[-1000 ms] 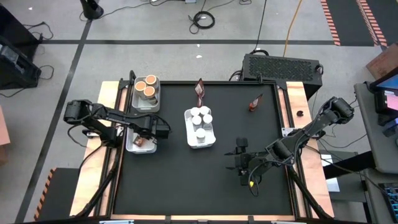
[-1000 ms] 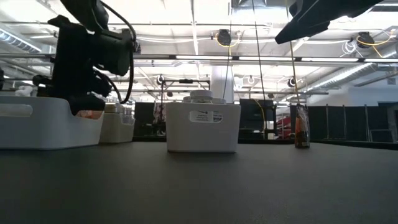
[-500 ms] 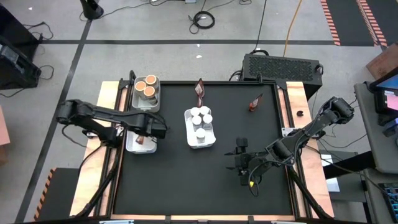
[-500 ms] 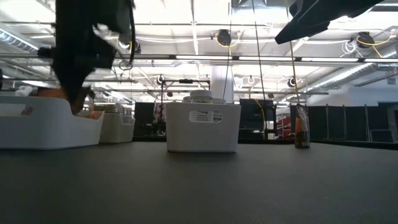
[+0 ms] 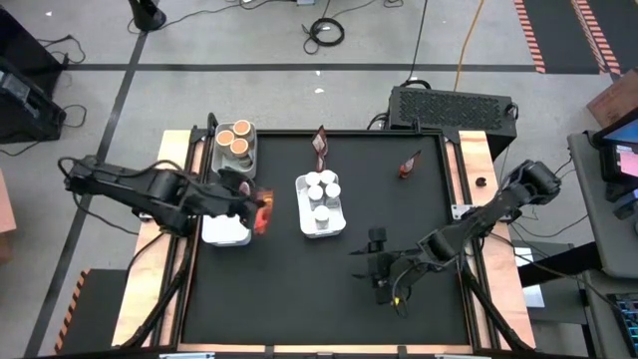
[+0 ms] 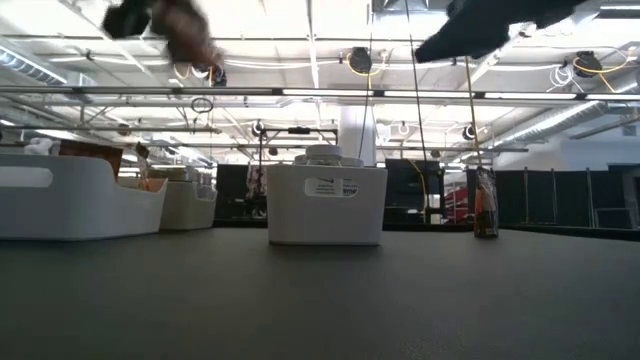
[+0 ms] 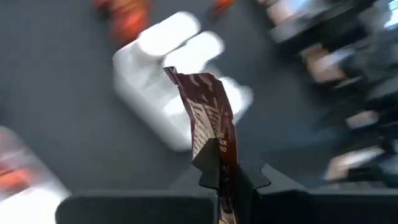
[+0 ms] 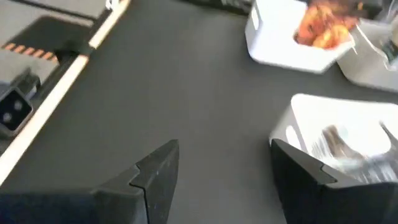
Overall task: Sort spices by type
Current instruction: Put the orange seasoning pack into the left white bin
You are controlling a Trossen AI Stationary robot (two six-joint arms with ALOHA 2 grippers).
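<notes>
My left gripper [image 5: 255, 209] is shut on a reddish-brown crinkly packet [image 5: 264, 217] above the right edge of the near-left white tray [image 5: 223, 233]; in the low view it is a blur high up [image 6: 170, 22]. Round orange-topped tubs [image 5: 237, 140] sit in the far-left tray. White-capped jars [image 5: 321, 191] stand in the middle tray [image 5: 325, 227]. Two more packets [image 5: 320, 145] [image 5: 409, 166] are on the black table near its far edge. My right gripper [image 5: 371, 261] stands open over bare table at the near right, nothing between its fingers [image 8: 217, 155]. My left gripper pinches one end of the packet [image 7: 219, 163] between its two fingers [image 7: 252, 177]. The rest of the packet [image 7: 208, 112] sticks out past the fingertips, edge-on and crinkled. The packet is lifted clear of the tray and the table.
The three white trays stand in the table's left half and middle. The near half of the black table [image 5: 299, 299] holds nothing but my right arm. Wooden rails [image 5: 171, 179] run along both sides, and a dark box [image 5: 454, 105] sits beyond the far right corner.
My left gripper has risen out of the near-left tray with the packet and tipped from pointing steeply down to a shallower slant. The packet is now lifted clear. My right gripper has shifted slightly toward the left.
</notes>
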